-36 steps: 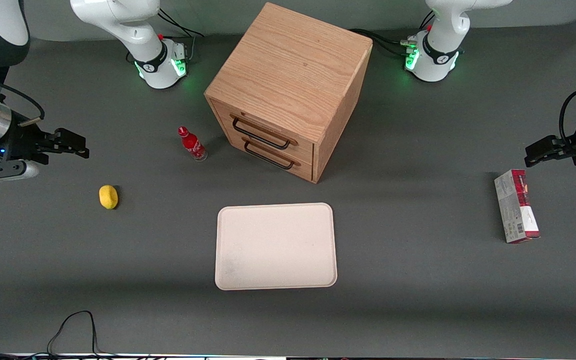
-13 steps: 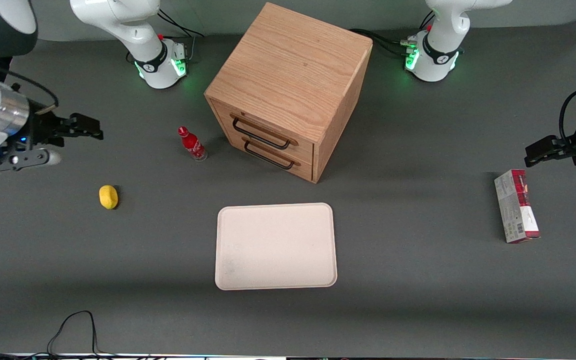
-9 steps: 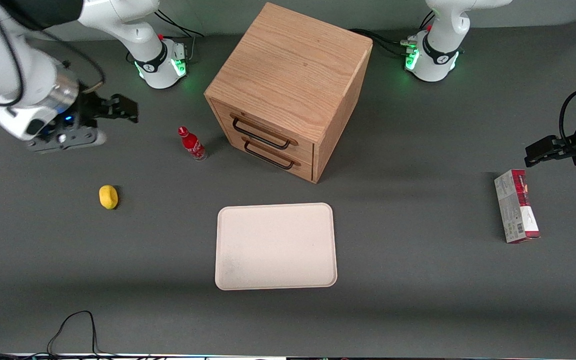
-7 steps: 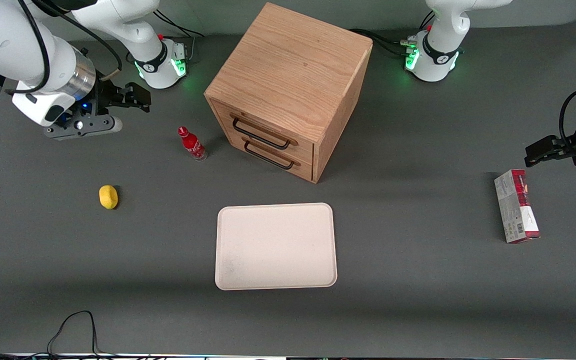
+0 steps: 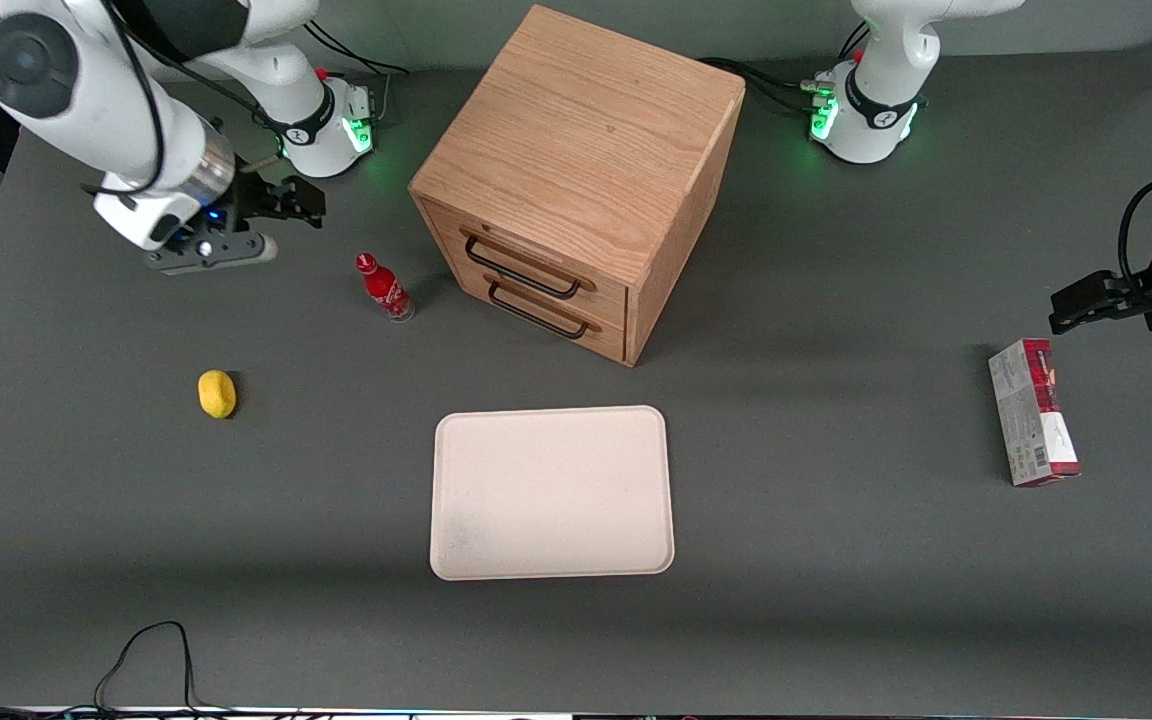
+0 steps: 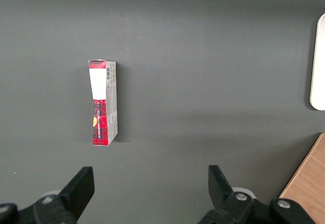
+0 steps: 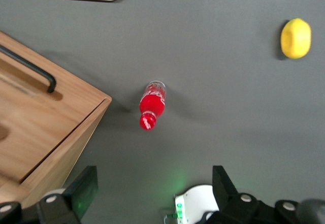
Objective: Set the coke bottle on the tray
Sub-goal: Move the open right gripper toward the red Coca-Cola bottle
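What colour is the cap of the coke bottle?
Red, like the body of the coke bottle; the right wrist view shows it best.

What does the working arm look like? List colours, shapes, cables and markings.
The right arm has glossy white rounded shells with black joint sections and a silver metal ring at the wrist. Thin black cables loop along it. The gripper, up near the arm's base and nearer the camera than the bottle, is black, with a small blue light beside it. The white base glows green.
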